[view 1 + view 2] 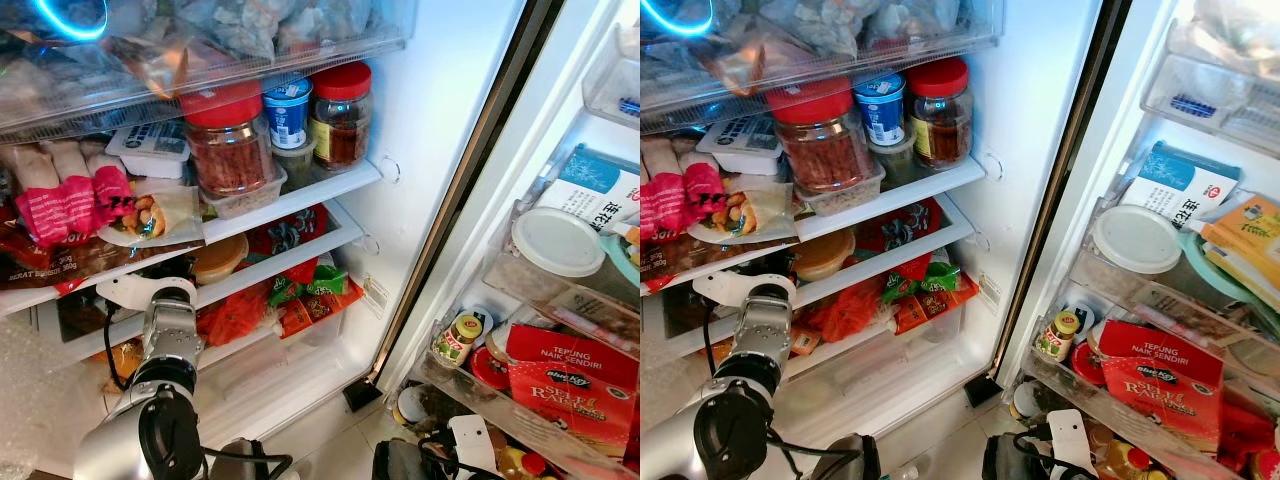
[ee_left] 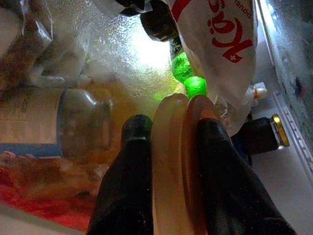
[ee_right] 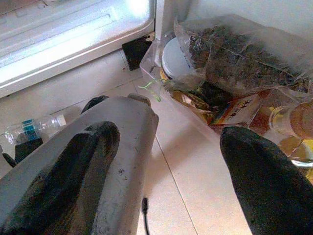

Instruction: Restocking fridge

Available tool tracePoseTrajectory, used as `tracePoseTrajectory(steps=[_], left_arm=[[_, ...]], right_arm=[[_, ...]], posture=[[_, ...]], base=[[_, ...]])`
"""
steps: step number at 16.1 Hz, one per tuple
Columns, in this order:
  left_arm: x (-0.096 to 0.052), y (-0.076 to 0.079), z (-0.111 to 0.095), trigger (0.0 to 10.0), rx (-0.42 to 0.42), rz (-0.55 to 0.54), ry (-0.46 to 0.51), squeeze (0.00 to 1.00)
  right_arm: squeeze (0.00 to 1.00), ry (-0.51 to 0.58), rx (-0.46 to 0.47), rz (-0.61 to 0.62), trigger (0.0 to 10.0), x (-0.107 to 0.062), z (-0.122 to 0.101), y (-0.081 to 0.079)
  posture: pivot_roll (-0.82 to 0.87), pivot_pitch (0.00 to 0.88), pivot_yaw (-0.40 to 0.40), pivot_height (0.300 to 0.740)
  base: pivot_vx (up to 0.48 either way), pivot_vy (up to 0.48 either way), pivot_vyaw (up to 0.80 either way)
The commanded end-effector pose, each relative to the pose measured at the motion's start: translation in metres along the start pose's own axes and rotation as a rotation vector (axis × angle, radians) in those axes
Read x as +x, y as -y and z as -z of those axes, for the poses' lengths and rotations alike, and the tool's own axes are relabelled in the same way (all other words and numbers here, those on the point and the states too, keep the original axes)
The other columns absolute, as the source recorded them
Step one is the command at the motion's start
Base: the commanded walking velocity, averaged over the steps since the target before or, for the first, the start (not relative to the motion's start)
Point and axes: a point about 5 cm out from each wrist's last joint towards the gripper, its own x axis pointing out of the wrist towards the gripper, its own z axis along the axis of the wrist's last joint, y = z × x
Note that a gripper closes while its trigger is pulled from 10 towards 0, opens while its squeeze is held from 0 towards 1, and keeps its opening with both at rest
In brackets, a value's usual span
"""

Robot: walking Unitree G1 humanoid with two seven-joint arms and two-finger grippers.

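Note:
My left arm (image 1: 166, 338) reaches into the fridge's second shelf from the bottom (image 1: 300, 255). In the left wrist view my left gripper (image 2: 173, 128) is shut on the rim of a round tan lidded tub (image 2: 176, 161), one black finger on each side. The same tub (image 1: 222, 256) sits at the shelf front in the eye views. Behind it are an upright glass jar (image 2: 58, 125) and a white bag with red print (image 2: 220, 44). My right gripper (image 3: 168, 142) hangs low over the tiled floor (image 3: 195, 186), open, with nothing between its fingers.
The shelf above carries red-lidded jars (image 1: 230, 140), a yoghurt cup (image 1: 288, 112) and pink packets (image 1: 70, 205). Red and green snack bags (image 1: 300, 290) crowd the lower shelf. The open door's racks (image 1: 530, 400) on the right hold a flour pack, a white lid and small bottles. A plastic bottle (image 3: 29, 131) lies on the floor.

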Motion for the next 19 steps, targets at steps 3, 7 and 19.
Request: tracePoseTrajectory(steps=[3,7,19], left_arm=[[-0.003,-0.003,0.010,10.0,-0.067,-0.021,-0.017,0.00],[-0.007,-0.010,0.018,10.0,-0.113,-0.056,-0.038,0.00],[0.004,-0.003,-0.004,10.0,-0.119,-0.038,0.028,1.00]], right_arm=[[0.00,-0.081,0.007,0.002,10.0,-0.005,0.023,0.001],[0.00,-0.080,0.006,0.001,10.0,-0.006,0.023,0.001],[0.00,-0.077,0.011,0.002,10.0,-0.006,0.024,0.001]], posture=[[-0.15,0.132,-0.045,0.632],[-0.15,0.132,-0.043,0.632],[-0.16,0.140,-0.048,0.632]], base=[[0.000,0.000,0.00],[0.000,0.000,0.00],[0.000,0.000,0.00]])
